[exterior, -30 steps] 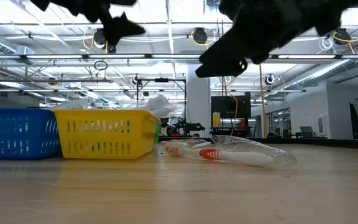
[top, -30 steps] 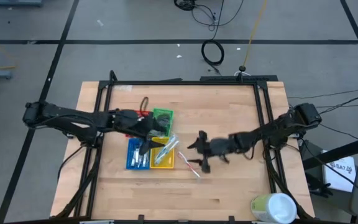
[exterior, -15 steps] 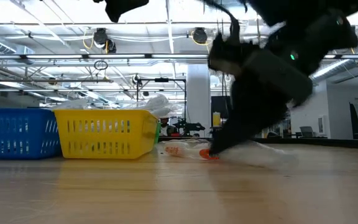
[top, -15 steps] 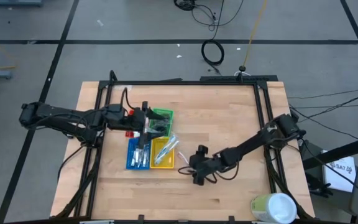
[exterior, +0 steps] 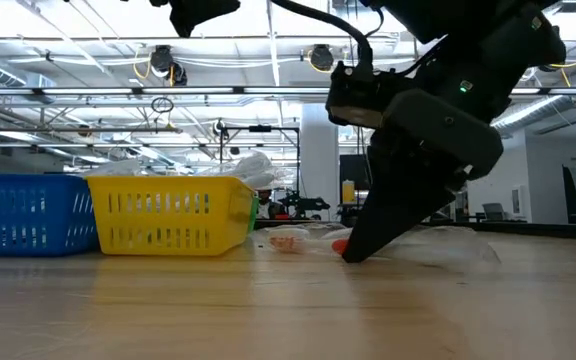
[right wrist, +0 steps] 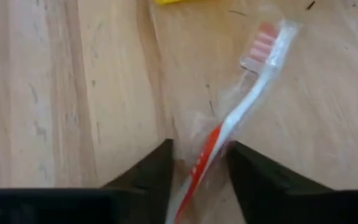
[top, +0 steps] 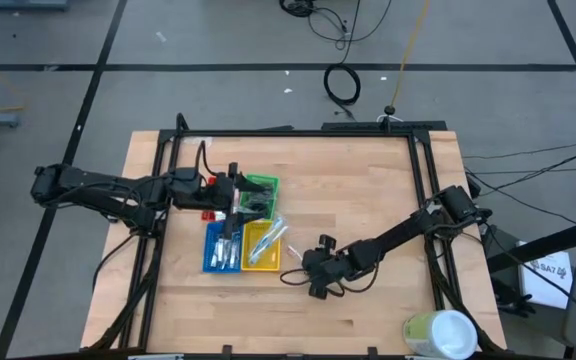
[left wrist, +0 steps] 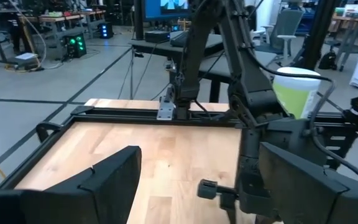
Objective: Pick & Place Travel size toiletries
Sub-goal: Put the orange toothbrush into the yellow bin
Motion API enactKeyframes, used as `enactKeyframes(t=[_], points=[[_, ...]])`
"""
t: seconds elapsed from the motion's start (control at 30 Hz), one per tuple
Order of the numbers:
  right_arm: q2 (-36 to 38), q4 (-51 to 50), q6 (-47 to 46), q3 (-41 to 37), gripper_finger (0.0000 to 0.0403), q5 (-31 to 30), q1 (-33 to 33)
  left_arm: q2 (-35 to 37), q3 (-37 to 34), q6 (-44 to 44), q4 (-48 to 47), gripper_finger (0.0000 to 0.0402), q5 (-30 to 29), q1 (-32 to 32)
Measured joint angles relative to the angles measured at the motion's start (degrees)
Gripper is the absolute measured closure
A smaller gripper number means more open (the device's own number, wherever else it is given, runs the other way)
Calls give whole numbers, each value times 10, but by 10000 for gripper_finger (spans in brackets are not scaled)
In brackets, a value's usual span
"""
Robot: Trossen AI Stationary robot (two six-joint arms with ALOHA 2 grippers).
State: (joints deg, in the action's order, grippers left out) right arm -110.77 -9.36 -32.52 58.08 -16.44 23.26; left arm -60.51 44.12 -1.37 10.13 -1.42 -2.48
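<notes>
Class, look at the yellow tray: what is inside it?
In the yellow tray, seen from above, lie pale, slim wrapped items, one sticking out over its rim. The low view shows only its slatted wall; anything beneath them is covered.
</notes>
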Motion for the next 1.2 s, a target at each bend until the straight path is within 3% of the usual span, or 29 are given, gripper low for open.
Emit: enactKeyframes(t=[0.17, 0.23, 0.33, 0.47, 0.63, 0.8, 1.03, 1.2], points=[[-1, -1, 33, -1, 362, 7, -8, 0, 0, -3, -2, 78, -6, 0], [7, 0, 62, -1, 387, 14, -14, 0, 0, -6, -11, 78, -6, 0], [37, 4, 105, -1, 385, 9, -24, 0, 0, -4, -27, 82, -6, 0], [106, -49, 164, -8, 389, -50, -37, 0, 0, 9, -52, 89, -9, 2], [219, 9, 223, -42, 389, -121, -62, 0, 0, 16, -78, 94, -34, 4], [302, 275, 304, -157, 389, -117, -102, -12, 0, 8, -86, 87, -62, 7], [312, 717, 334, -323, 389, 44, -183, -47, 0, 17, -69, 86, -98, 10], [290, 809, 320, -341, 389, 111, -211, -88, 0, 25, -20, 96, -102, 10]])
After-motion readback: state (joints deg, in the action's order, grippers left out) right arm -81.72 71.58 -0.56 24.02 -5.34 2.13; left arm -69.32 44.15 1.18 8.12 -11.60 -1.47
